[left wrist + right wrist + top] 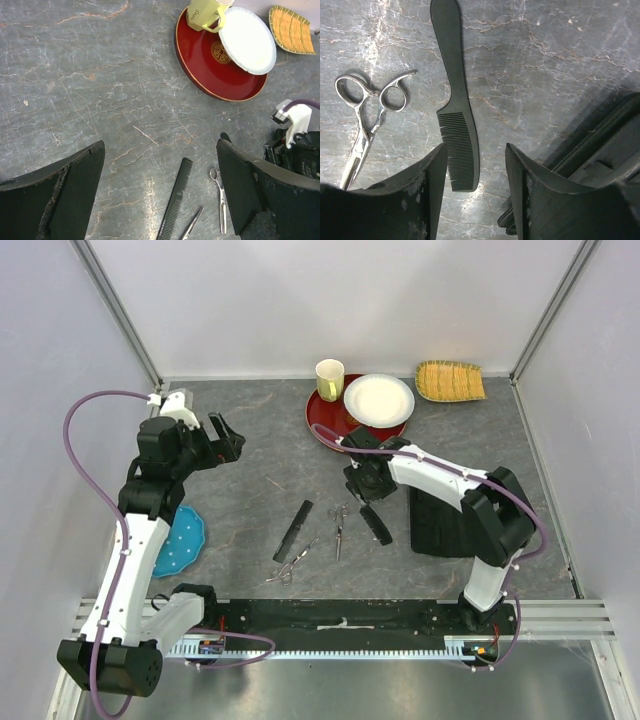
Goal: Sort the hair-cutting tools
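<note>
With our right gripper poised jaws apart over the handled comb, we should descend straight and pinch its spine, while our left gripper hangs wide open.

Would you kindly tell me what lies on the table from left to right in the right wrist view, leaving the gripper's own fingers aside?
silver scissors → black handled comb → black case

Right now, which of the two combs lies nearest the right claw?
The comb with a handle, beside the black case; the straight comb lies further left.
</note>
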Available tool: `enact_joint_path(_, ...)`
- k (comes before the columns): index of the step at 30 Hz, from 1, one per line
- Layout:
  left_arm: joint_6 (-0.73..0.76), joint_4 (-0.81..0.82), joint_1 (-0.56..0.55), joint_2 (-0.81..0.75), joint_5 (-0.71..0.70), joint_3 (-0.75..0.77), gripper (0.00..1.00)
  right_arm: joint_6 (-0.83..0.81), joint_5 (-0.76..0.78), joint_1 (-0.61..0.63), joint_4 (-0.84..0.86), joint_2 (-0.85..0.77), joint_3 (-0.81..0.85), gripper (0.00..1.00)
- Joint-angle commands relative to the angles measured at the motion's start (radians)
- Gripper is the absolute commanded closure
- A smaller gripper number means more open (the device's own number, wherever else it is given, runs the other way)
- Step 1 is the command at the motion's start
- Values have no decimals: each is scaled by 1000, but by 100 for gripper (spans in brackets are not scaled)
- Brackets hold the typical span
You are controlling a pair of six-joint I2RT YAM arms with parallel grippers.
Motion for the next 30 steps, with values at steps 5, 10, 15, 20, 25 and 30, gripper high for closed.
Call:
enact_joint_path(5, 5, 59, 2, -10, 56, -18, 2, -55, -36, 1, 38, 99, 91, 46)
enact_joint_path(10, 2, 64, 4, 10, 94, -17, 4, -81, -54, 1, 55, 162, 124, 46)
enact_joint_path(15, -1, 69, 4, 21, 108, -15, 4, -93, -60, -2, 59, 209, 141, 48)
enact_joint_path(20, 7, 67, 2, 26, 119, -13, 4, -100, -82, -20, 61, 240, 152, 57)
enact_joint_path(25, 10, 67, 2, 33, 125, -15, 4, -109, -138, -56, 53, 255, 146, 63)
enact_joint_path(30, 16, 69, 2, 36, 128, -12, 4, -112, -148, -60, 6, 304, 177, 66)
